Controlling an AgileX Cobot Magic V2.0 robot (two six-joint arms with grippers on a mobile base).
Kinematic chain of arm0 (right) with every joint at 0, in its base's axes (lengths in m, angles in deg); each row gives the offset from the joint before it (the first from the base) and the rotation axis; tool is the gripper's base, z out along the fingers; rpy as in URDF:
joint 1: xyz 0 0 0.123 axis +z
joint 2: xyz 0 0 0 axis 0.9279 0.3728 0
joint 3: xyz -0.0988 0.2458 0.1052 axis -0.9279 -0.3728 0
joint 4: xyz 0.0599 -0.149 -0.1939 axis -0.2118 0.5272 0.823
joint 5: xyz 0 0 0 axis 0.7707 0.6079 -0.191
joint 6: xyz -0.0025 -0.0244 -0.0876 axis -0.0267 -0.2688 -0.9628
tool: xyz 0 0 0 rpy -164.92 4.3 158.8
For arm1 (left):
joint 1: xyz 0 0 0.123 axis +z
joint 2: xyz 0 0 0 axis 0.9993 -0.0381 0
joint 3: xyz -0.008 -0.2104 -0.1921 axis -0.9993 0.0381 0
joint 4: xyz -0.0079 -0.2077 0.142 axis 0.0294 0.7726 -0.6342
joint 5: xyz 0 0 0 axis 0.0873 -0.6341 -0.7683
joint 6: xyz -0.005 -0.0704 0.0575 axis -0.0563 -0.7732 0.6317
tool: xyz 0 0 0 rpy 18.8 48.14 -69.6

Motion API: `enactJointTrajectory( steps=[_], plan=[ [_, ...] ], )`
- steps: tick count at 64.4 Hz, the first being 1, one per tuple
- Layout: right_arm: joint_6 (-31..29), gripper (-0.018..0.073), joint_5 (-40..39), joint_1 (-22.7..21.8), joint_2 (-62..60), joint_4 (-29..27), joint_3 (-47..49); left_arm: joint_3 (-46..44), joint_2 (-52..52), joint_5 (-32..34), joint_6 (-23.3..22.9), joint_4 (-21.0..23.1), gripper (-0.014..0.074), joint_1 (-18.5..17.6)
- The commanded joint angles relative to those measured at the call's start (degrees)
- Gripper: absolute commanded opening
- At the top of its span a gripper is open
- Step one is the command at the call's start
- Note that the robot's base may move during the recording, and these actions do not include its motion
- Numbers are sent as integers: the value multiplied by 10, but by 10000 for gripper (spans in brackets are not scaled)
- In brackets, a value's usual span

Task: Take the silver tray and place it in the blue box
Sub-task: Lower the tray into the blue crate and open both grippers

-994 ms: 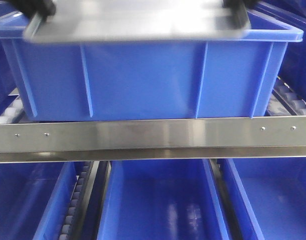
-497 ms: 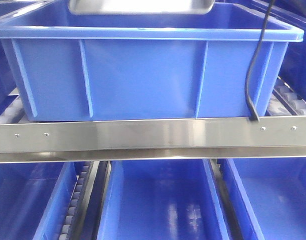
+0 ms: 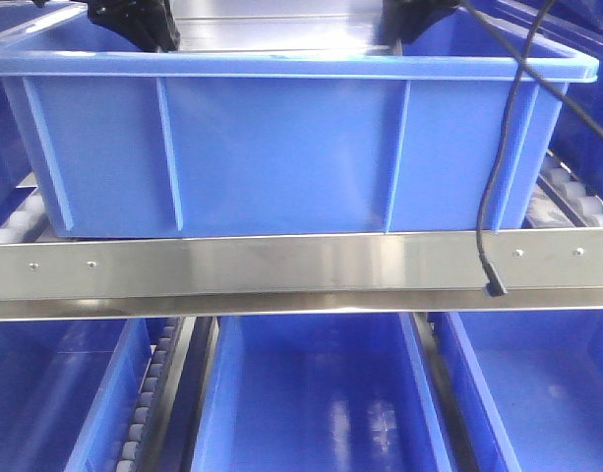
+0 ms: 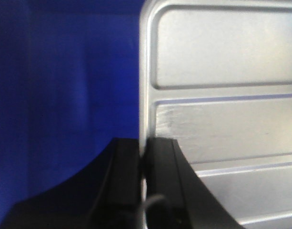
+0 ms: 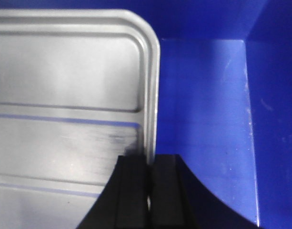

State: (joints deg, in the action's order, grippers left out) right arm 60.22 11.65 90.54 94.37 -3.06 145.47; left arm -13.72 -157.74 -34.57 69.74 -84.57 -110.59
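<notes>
Two-arm lowering of a shiny, shallow, rectangular silver metal tray into a large, deep blue plastic box with vertical ribs and a thick rolled lip. The left claw is closed on the tray's left flared rim, one black finger on each face of the edge; the right claw pinches the right rim in the same way. Gripping opposite long edges keeps the wide, thin sheet level and probably stops it twisting as it descends. In the front view both black claws sit just above the box lip, with the tray between them and partly below the rim line; the wrist views show blue wall and floor beside each tray edge, so the tray lies inside the box opening. Whether it rests on the bottom cannot be told. By this judgement, placement is nearly complete and release remains. The box stands on a roller shelf behind a brushed steel rack bar; a black cable hangs across its right front. Further blue crates fill the level below.
</notes>
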Motion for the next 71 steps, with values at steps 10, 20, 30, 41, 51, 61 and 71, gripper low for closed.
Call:
enactJointTrajectory(
  steps=[10, 20, 30, 41, 51, 61, 71],
  plan=[
    [-8, 52, -89, 11, -35, -23, 25, -25, 34, 81, 0, 49, -3, -16],
    [-8, 157, -84, 11, -35, -23, 29, -25, 34, 82, 0, 48, 112, -13],
    [-8, 389, -84, 8, -36, -12, 29, -25, 34, 100, -11, 54, 285, -1],
    [-8, 403, -89, -3, -36, 0, 29, -25, 34, 97, -11, 53, 286, 13],
    [-8, 403, -93, -8, -36, 6, 29, -25, 34, 98, -11, 52, 286, 13],
    [-8, 400, -95, -8, -36, 9, 29, -25, 34, 109, -11, 49, 286, 13],
    [-8, 172, -112, -8, -44, 9, 29, -26, 40, 115, -11, 49, 110, 13]
  ],
)
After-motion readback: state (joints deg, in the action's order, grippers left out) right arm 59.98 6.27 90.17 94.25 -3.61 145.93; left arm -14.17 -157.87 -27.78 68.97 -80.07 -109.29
